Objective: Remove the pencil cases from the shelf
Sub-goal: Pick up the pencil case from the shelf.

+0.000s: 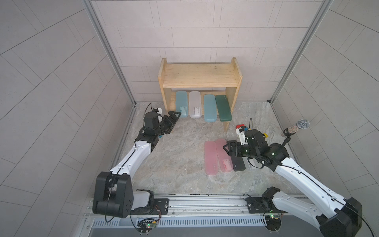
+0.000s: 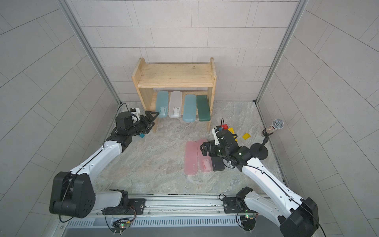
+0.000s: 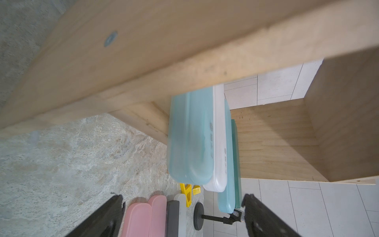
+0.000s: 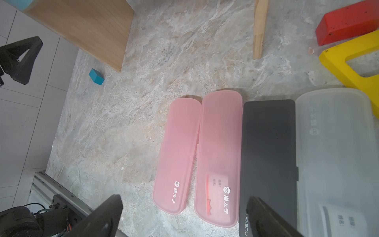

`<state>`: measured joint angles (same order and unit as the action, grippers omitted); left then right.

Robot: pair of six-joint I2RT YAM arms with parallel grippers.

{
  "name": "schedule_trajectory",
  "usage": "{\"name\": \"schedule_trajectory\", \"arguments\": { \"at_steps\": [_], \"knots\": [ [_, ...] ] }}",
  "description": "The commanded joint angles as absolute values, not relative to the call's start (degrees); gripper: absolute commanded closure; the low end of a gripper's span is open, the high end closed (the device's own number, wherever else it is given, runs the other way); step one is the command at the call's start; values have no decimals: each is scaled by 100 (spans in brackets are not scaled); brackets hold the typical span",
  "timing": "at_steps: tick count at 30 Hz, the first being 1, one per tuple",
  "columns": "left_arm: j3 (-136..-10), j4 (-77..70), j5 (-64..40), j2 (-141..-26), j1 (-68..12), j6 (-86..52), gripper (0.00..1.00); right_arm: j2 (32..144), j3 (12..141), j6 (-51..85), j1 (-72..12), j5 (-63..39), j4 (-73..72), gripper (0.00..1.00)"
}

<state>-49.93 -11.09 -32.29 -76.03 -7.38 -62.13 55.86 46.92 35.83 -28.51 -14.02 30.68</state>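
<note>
Four pencil cases lie side by side on the lower tier of the shelf [image 1: 199, 76]: a teal case [image 1: 181, 103], a white case [image 1: 194, 103], a second teal case [image 1: 209, 107] and a dark green case [image 1: 223, 107]. The left gripper [image 1: 174, 115] hangs just in front of the first, jaws apart and empty. Four more lie in a row on the marbled table [image 1: 180, 160]: a pink case [image 4: 176, 153] and a second pink case [image 4: 219, 156], each printed 猫太子 in white, a black case [image 4: 268, 153] lettered what looks like NUSIGN, and a frosted case [image 4: 336, 153] with unreadable print, while the right gripper [image 1: 226, 146] hovers over them wide open, holding nothing.
</note>
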Motion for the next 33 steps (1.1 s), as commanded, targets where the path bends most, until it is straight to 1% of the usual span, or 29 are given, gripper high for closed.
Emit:
{"name": "schedule_trajectory", "arguments": {
  "at_steps": [1, 13, 19, 22, 24, 31, 33],
  "knots": [
    [-5257, -1448, -3392, -7829, -686, -6393, 6, 5510, 4837, 3578, -2805, -1404, 3174, 0],
    [-5358, -1577, -3445, -8085, -690, -6530, 16, 5467, 4973, 3473, -2743, -1319, 3452, 0],
    [-5368, -1764, -3362, -8160, -690, -6651, 21, 5239, 4853, 3513, -2727, -1213, 3533, 0],
    [-5437, -1801, -3304, -8208, -686, -6662, 26, 5190, 4836, 3516, -2731, -1213, 3579, 0],
    [-5490, -1810, -3288, -8252, -688, -6661, 30, 5168, 4838, 3503, -2718, -1197, 3603, 0],
    [-5566, -1942, -3304, -8376, -697, -6724, 37, 5191, 4865, 3461, -2679, -1192, 3638, 0],
    [-5555, -1951, -3302, -8368, -706, -6732, 38, 5203, 4856, 3454, -2680, -1187, 3637, 0]
  ]
}}
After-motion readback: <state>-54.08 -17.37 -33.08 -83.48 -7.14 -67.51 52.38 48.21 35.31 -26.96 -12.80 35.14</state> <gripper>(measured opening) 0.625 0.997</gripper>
